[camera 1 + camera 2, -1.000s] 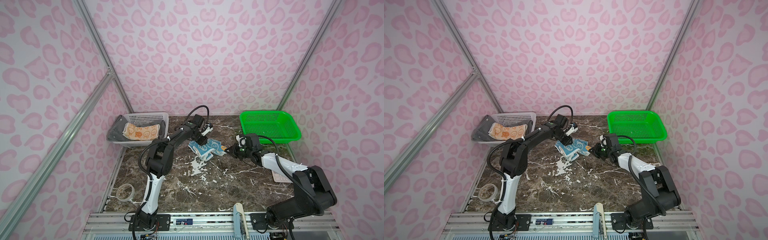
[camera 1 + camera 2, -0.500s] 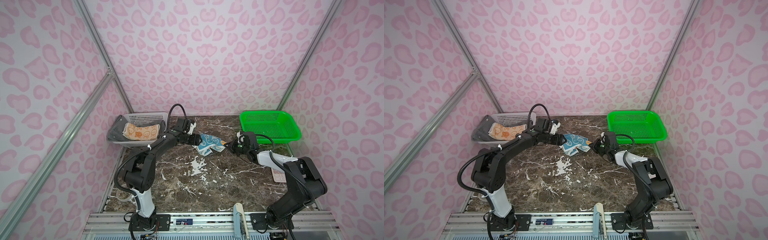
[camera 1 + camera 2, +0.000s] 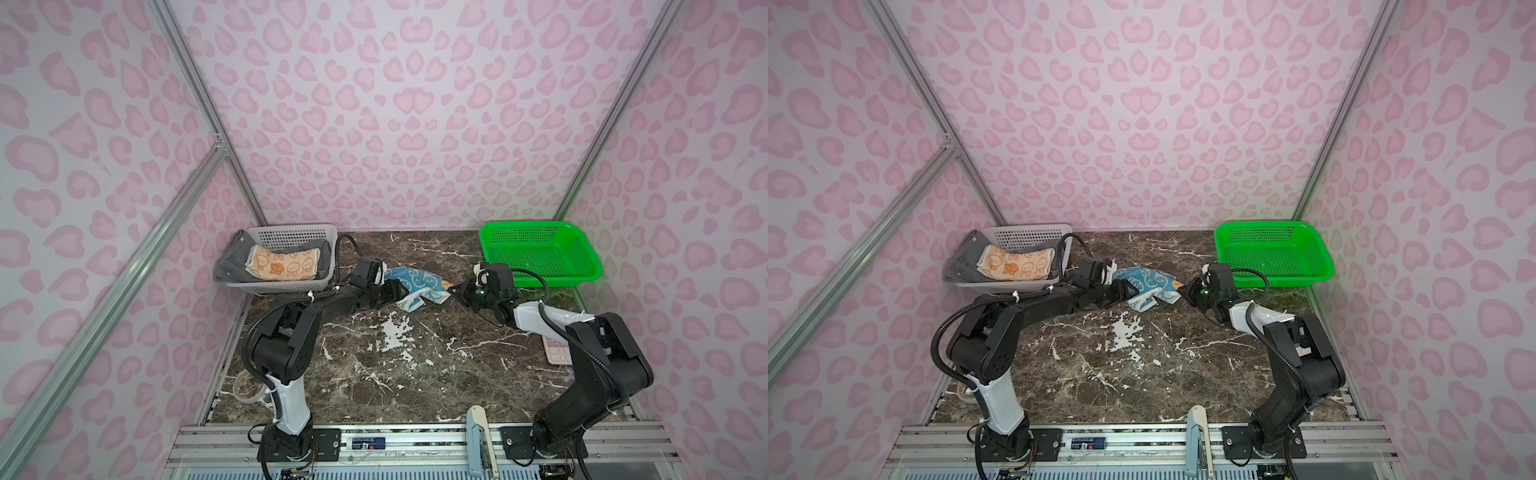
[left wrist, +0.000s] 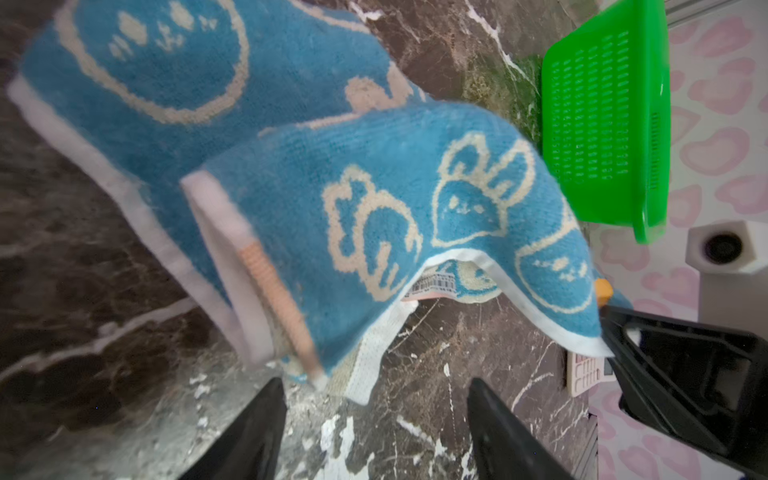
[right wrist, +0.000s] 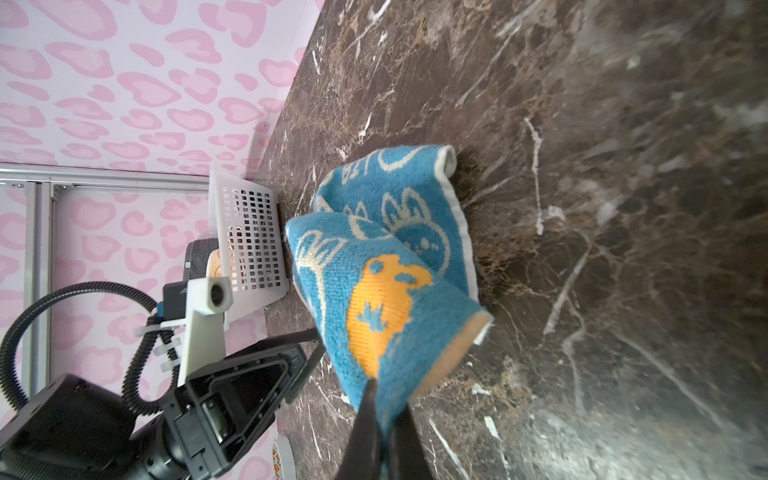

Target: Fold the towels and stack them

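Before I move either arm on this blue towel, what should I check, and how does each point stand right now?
1. Right gripper shut on a corner of the blue towel: ok.
2. Left gripper gripping the towel: not ok; jaws open, nothing between them.
3. Towel spread flat on the table: not ok; bunched and doubled over.
4. Free towel corner in line with the left jaws: cannot tell.
5. Green basket free of clutter: ok.
6. Orange towel and grey towel out of the way in the white basket: ok.
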You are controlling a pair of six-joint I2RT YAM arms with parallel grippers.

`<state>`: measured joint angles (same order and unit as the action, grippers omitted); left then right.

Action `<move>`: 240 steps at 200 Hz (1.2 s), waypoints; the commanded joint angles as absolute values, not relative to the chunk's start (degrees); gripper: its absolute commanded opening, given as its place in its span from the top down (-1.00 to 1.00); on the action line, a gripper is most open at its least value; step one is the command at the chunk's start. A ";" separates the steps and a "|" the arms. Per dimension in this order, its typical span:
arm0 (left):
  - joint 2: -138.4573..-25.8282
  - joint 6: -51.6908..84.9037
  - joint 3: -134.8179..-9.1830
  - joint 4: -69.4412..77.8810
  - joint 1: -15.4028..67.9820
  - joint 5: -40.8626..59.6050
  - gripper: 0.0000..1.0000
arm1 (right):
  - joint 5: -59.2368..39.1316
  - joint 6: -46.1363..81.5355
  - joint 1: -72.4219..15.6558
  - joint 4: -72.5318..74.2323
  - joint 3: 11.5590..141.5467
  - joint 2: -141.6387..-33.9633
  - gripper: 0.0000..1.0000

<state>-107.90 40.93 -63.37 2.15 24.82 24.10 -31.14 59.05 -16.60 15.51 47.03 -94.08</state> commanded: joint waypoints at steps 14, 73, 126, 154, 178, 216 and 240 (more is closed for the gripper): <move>-110.32 44.04 -64.36 6.03 24.84 24.48 -0.23 | -30.67 58.03 -16.44 16.16 46.42 -93.68 1.00; -112.34 44.54 -65.65 6.26 24.81 25.92 0.16 | -30.85 57.65 -16.17 15.75 46.50 -93.73 1.00; -110.79 44.24 -65.12 5.52 24.79 26.49 0.40 | -30.90 57.24 -16.08 15.48 46.38 -93.93 1.00; -110.74 44.38 -65.51 5.58 24.79 27.27 0.52 | -30.94 57.22 -16.11 15.41 46.42 -93.83 1.00; -110.62 44.53 -65.98 5.44 24.86 28.13 0.51 | -30.94 56.80 -16.07 14.84 46.45 -93.64 1.00; -108.84 44.02 -65.86 4.01 24.83 28.77 0.30 | -30.67 56.05 -16.01 14.02 46.35 -93.47 1.00; -108.45 44.09 -65.87 4.01 24.91 29.61 0.32 | -30.76 56.07 -16.01 14.12 46.46 -93.68 1.00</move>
